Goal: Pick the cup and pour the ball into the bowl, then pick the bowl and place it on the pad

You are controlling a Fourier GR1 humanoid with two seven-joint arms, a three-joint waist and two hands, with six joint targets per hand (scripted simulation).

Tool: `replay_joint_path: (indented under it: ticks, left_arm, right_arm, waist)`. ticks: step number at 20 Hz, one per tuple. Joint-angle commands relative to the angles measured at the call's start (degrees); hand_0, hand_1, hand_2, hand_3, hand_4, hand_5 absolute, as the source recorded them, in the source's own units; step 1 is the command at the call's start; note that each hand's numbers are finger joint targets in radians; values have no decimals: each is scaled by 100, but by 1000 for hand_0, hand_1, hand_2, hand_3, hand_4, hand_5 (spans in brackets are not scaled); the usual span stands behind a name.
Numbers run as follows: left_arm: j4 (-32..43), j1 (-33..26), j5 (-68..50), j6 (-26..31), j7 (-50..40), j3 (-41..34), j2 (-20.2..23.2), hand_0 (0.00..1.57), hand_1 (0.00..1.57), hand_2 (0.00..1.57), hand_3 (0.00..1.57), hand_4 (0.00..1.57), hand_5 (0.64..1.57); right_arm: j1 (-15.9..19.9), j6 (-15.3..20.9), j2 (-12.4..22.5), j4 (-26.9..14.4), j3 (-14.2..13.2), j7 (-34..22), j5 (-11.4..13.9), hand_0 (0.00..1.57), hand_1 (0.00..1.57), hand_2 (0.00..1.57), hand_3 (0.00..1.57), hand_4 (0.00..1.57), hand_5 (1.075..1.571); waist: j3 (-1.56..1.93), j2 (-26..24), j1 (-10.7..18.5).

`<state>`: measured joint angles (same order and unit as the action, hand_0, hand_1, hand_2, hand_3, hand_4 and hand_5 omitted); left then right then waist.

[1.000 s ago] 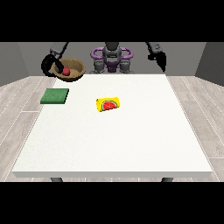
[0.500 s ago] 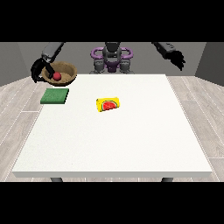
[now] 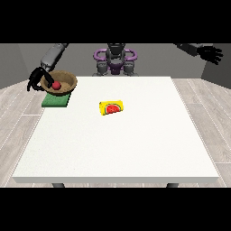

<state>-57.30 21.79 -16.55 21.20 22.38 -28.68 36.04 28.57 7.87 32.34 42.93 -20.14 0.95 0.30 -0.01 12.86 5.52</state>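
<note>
A brown bowl (image 3: 62,81) with a red ball (image 3: 56,85) inside hangs low over the far edge of the green pad (image 3: 55,100) at the table's far left. The hand at the view's left (image 3: 35,80) has its fingers curled round the bowl's left rim. I cannot tell whether the bowl touches the pad. A yellow cup (image 3: 112,108) with a watermelon picture lies on its side near the table's middle. The hand at the view's right (image 3: 211,54) is raised far out beyond the table's right edge, fingers spread and holding nothing.
The white table (image 3: 122,149) stretches wide towards the camera. The robot's torso (image 3: 115,61) stands behind the far edge. Grey wood flooring surrounds the table.
The bowl with the ball has moved left and down towards the green pad. The hand at the view's right has swung further outward to the right.
</note>
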Motion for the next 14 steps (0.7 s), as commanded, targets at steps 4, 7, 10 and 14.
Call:
replay_joint_path:
  ticks: [4,7,10,14]
  left_arm:
    - [407,141,-136,209,145,-221,352,0,0,0,0,1189,1558]
    - [45,126,-167,108,23,-167,303,0,0,0,0,1179,1552]
    - [50,63,-257,211,-131,-205,418,0,0,0,0,1174,1549]
    - [105,-211,-48,200,174,-31,166,0,0,0,0,1178,1550]
  right_arm:
    - [279,476,265,-279,-278,-274,-20,1571,1571,1571,709,0,1560]
    - [248,202,483,-839,-322,-45,12,1087,1087,1226,1164,0,1523]
    - [408,113,395,-995,-318,53,-50,420,420,562,917,0,1518]
    - [443,-246,475,-1005,-263,-32,-111,0,0,184,118,0,1392]
  waist:
    - [-2,111,-106]
    - [4,281,22]
    - [5,187,150]
    - [2,-29,42]
